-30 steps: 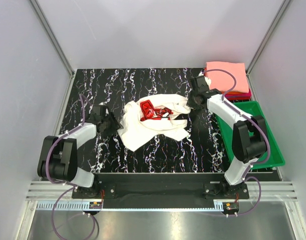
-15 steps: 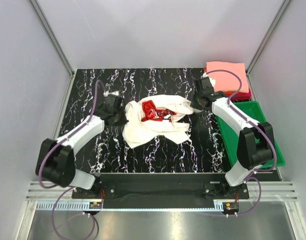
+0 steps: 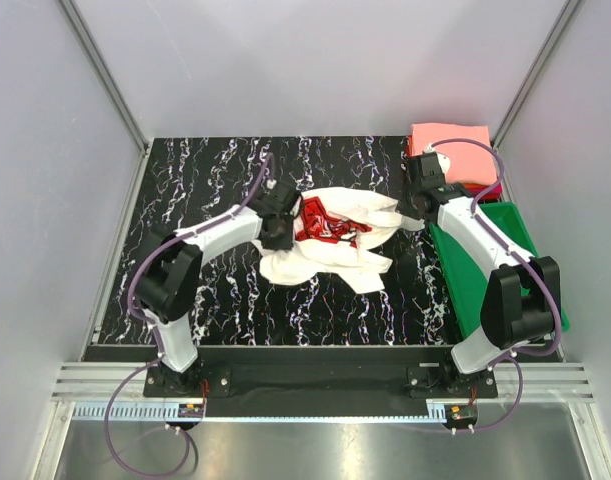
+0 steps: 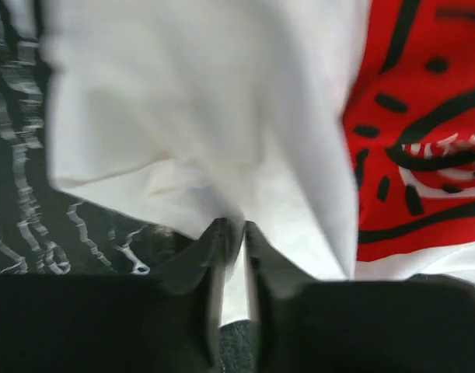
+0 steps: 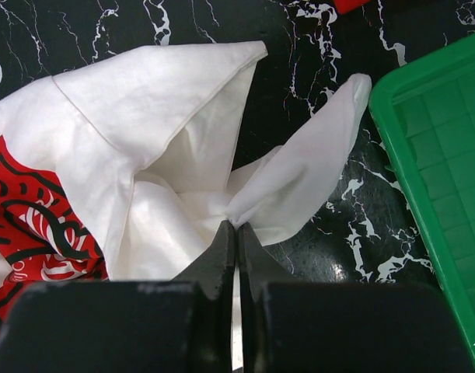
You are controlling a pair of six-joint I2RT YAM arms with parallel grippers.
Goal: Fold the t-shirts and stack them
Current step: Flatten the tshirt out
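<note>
A cream-white t-shirt [image 3: 330, 258] with a red print [image 3: 325, 222] lies crumpled at the middle of the black marbled table. My left gripper [image 3: 280, 228] is over its left part. In the left wrist view that gripper [image 4: 234, 227] has its jaws a narrow gap apart, and a fold of the white cloth [image 4: 183, 116] still lies between the tips. My right gripper [image 3: 413, 208] is at the shirt's right end; in the right wrist view it [image 5: 237, 225] is shut on a pinch of white cloth [image 5: 144, 116], lifted a little. Folded t-shirts [image 3: 450, 140], salmon-pink on top, are stacked at the back right.
A green plastic tray [image 3: 515, 270] stands along the right edge, close to the right arm, and shows in the right wrist view [image 5: 447, 155]. Grey walls enclose the table on three sides.
My left gripper shut at the shirt's left edge, swept right and dragged the cloth toward the print; its jaws have now parted a little. The right gripper moved slightly right, still holding.
</note>
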